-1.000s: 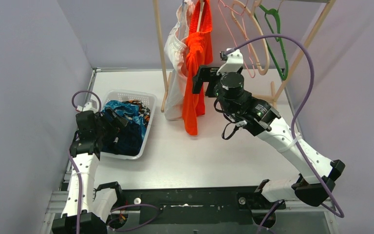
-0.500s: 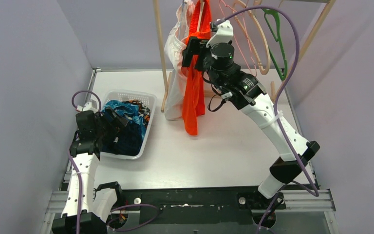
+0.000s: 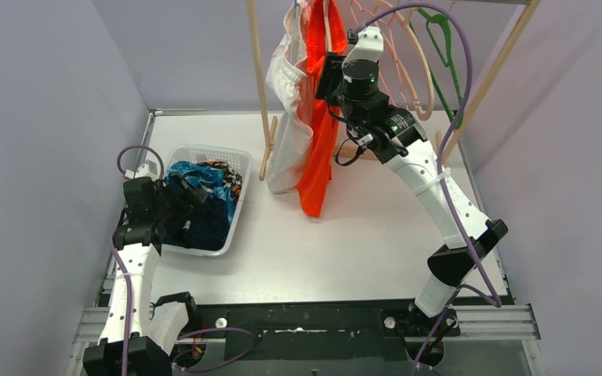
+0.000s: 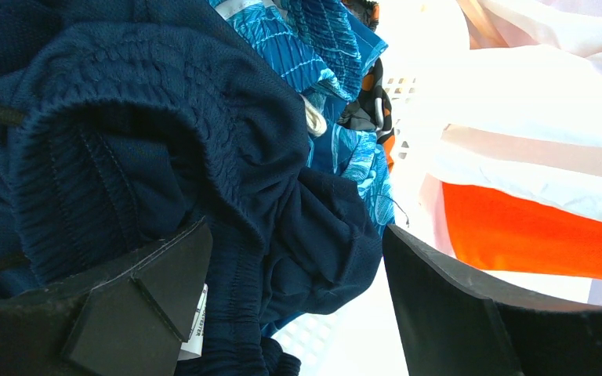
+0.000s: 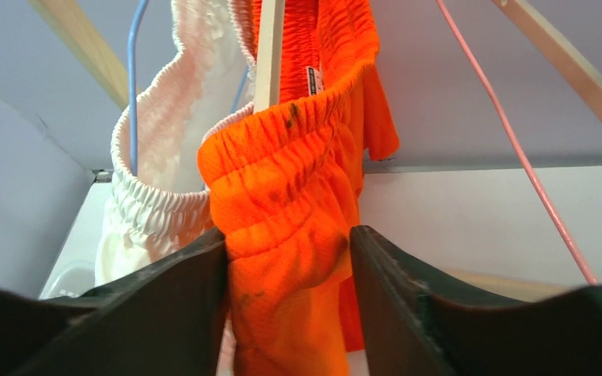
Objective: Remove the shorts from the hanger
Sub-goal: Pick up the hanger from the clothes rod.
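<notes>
The bright orange shorts hang from a wooden hanger on the rack, with the white shorts right beside them on a blue hanger. My right gripper is raised to the rack. Its jaws press from both sides on the bunched orange waistband. My left gripper hangs open over the white basket, just above the dark navy shorts. The teal-blue shorts and the camouflage shorts lie in the same basket.
Empty pink hangers and a green hanger dangle to the right of the orange shorts. The rack's wooden posts slant down to the table at the back. Purple walls close in both sides.
My right arm rose and moved forward to the top of the orange shorts, and its jaws narrowed onto the waistband. The shorts swayed slightly. The left arm stayed still.
</notes>
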